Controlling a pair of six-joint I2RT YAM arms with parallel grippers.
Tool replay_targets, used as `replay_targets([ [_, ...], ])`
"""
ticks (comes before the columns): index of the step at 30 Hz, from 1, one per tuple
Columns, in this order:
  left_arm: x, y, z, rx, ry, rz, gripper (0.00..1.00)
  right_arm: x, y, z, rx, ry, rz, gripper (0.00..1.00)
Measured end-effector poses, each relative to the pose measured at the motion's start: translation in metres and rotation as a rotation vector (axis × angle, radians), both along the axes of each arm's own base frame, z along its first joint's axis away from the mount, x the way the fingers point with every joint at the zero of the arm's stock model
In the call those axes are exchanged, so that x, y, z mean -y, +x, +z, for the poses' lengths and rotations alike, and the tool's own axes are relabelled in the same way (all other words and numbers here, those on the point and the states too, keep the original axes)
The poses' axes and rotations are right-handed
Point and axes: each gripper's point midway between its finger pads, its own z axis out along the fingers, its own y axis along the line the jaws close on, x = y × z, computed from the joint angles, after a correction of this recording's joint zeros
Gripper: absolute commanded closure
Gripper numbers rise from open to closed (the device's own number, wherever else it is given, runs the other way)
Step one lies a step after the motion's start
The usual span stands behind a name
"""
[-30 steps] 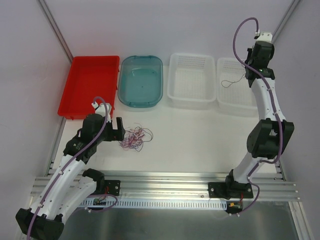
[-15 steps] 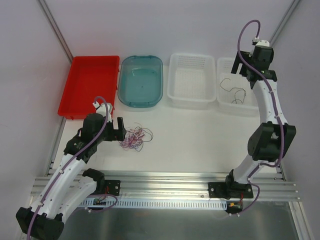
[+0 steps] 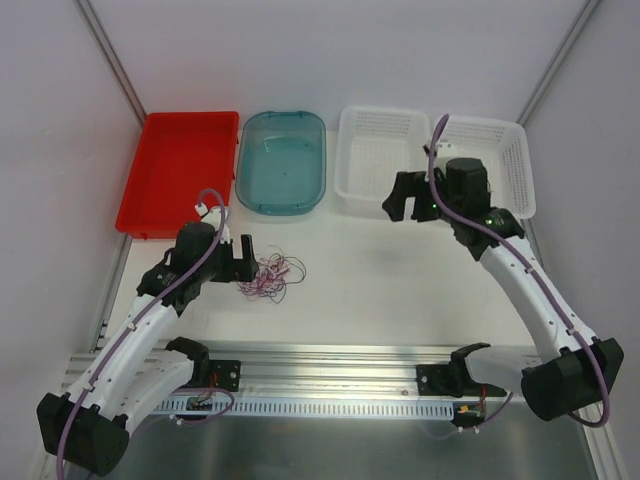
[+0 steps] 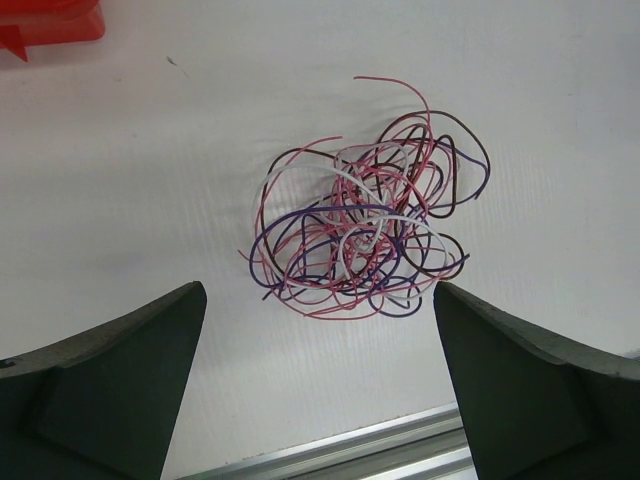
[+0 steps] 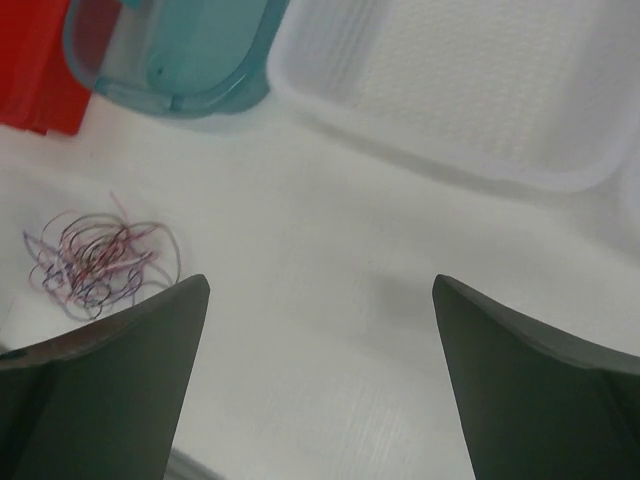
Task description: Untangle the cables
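Cables: a small knot of pink, white, violet and dark strands (image 4: 365, 225) lies loose on the white tabletop (image 3: 380, 290), just in front of the teal tub (image 3: 283, 165) on the arms' side, with nothing gripping it.
Left pincer: the left pincer (image 3: 246, 258) is spread wide and empty. It hovers at the knot in front of the tub's left corner, with one jaw on either side of the tangle, apparently set to close on a strand or to pin the clump.
Right pincer: the right pincer (image 5: 320, 285) is also spread wide and carries nothing. It hangs to the right of the tub, well apart from the knot but facing it, probably ready to pull against the other arm.
Bins: a red tray (image 3: 180, 180) sits left of the tub and two white baskets (image 3: 385, 165) sit to its right, likely somewhere to put freed strands.
Progress: the knot looks still largely tangled.
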Motion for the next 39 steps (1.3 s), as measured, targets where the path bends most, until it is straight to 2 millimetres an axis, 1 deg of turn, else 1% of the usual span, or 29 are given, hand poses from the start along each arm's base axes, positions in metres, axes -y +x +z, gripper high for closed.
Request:
replay_targets([
  [5,0.011,-0.003,-0.011,-0.081,-0.063,0.017,0.01,-0.055,-0.053,-0.059,-0.132,0.055,0.151,0.02],
  [8,0.016,-0.003,-0.021,-0.149,-0.093,0.048,0.02,-0.086,-0.08,-0.084,-0.187,0.081,0.206,0.02],
  [11,0.021,-0.003,-0.031,-0.214,-0.131,0.092,0.05,-0.111,-0.101,-0.096,-0.207,0.108,0.24,0.02],
  [14,0.026,0.001,-0.042,-0.255,-0.167,0.133,0.08,-0.129,-0.113,-0.102,-0.205,0.149,0.242,0.02],
  [18,0.031,-0.003,-0.07,-0.318,-0.207,0.179,0.17,-0.144,-0.12,-0.106,-0.197,0.19,0.215,0.02],
  [19,0.033,-0.005,-0.076,-0.326,-0.215,0.181,0.21,-0.147,-0.122,-0.106,-0.194,0.199,0.207,0.02],
  [21,0.038,-0.01,-0.086,-0.344,-0.224,0.179,0.26,-0.152,-0.123,-0.107,-0.194,0.219,0.188,0.02],
  [22,0.042,-0.013,-0.089,-0.349,-0.228,0.169,0.32,-0.154,-0.123,-0.107,-0.194,0.224,0.18,0.02],
  [25,0.06,-0.021,-0.096,-0.355,-0.233,0.114,0.38,-0.158,-0.119,-0.109,-0.195,0.243,0.142,0.03],
  [28,0.079,-0.03,-0.102,-0.361,-0.237,0.053,0.47,-0.162,-0.116,-0.118,-0.216,0.236,0.116,0.05],
  [31,0.091,-0.036,-0.107,-0.369,-0.252,0.024,0.7,-0.17,-0.113,-0.127,-0.238,0.216,0.109,0.08],
  [32,0.093,-0.039,-0.108,-0.372,-0.257,0.019,0.72,-0.173,-0.113,-0.129,-0.243,0.213,0.111,0.09],
  [39,0.103,-0.041,-0.108,-0.36,-0.278,-0.004,0.71,-0.191,-0.114,-0.136,-0.282,0.228,0.107,0.24],
])
